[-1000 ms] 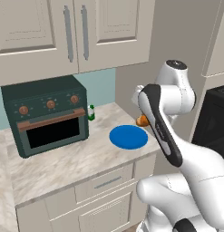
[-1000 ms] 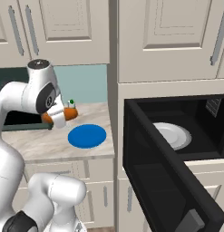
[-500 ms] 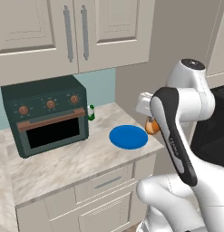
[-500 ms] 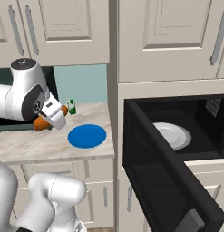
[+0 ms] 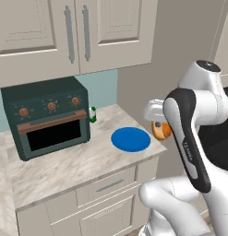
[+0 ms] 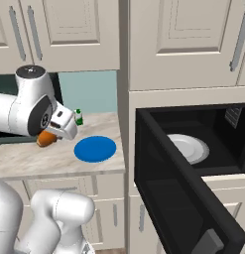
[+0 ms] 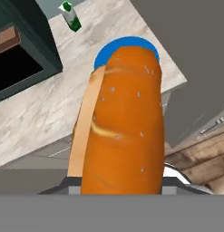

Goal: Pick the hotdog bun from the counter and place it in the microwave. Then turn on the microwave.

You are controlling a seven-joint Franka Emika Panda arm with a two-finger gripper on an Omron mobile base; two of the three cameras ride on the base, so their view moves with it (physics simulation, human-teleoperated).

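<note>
1. Compared with one second ago, the end effector (image 6: 50, 135) has swung away from the back of the surface (image 5: 64, 170) toward the arm's own side, and the hotdog bun (image 7: 122, 127) has travelled with it. In the left base view the bun now shows as an orange spot past the right edge of the surface, beside the white forearm.
2. In the hand view the bun stands very close to the camera, long and orange with a tan strip on one side, and it hides the fingers. The end effector is clenched on the bun, which is lifted off the surface.
3. For the task this means, in my judgement, that the picking is done and the carrying to the microwave (image 6: 193, 163) is in progress; placing and switching on are not yet done.
4. Just behind the bun lies the blue plate (image 5: 130, 139), near the right end of the surface, with bare stone around it.
5. Further back stand the dark green oven (image 5: 46, 120) and, just beside it, a small green bottle (image 5: 93, 114), well apart from the bun.
6. Farthest along the route, the microwave door (image 6: 183, 198) hangs open and sticks out toward the robot. The white plate (image 6: 188, 148) inside is free. I think the door edge and the cabinet wall between surface and microwave are the tight places.
</note>
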